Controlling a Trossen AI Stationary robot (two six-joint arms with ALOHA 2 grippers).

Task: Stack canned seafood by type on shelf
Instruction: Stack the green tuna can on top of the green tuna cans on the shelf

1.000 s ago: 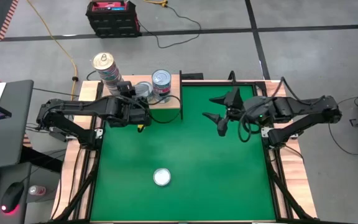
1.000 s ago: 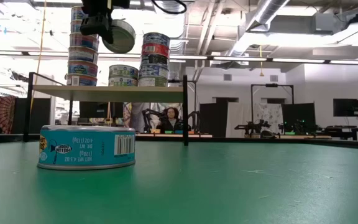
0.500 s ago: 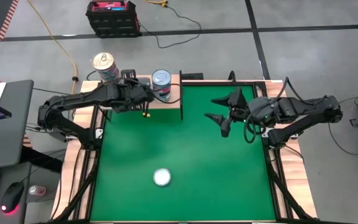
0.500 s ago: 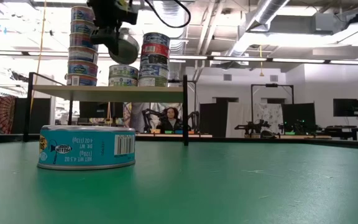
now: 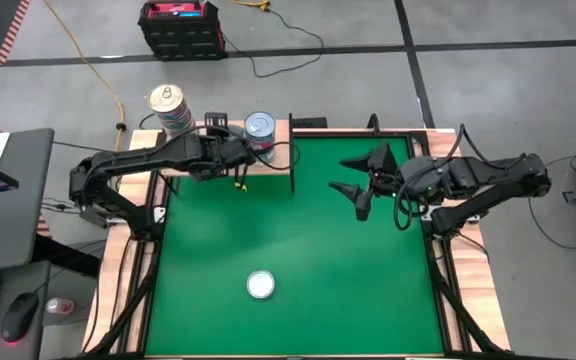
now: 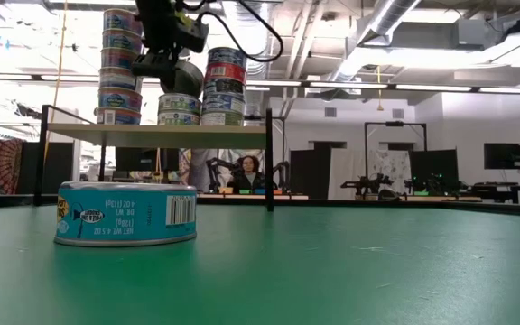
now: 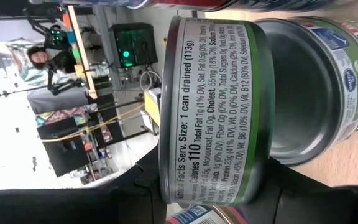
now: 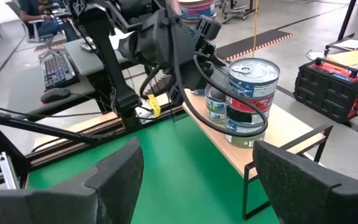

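Left tool [image 6: 177, 68] pinches small round green-labelled tin [image 7: 207, 112] by rim, tilted above short middle stack [image 6: 179, 109] on pale wood shelf [image 6: 152, 130], matching type. Right tool [image 5: 360, 180] spread, waiting mid-worktop. Blue-labelled flat tin [image 6: 125, 213] remains on green mat [image 5: 298, 260].

Even, bright overhead light; ceiling lamps [image 6: 395, 23] glare at the low view's upper right. Soft shadows throughout. The left wrist view's lower edge is blurred.
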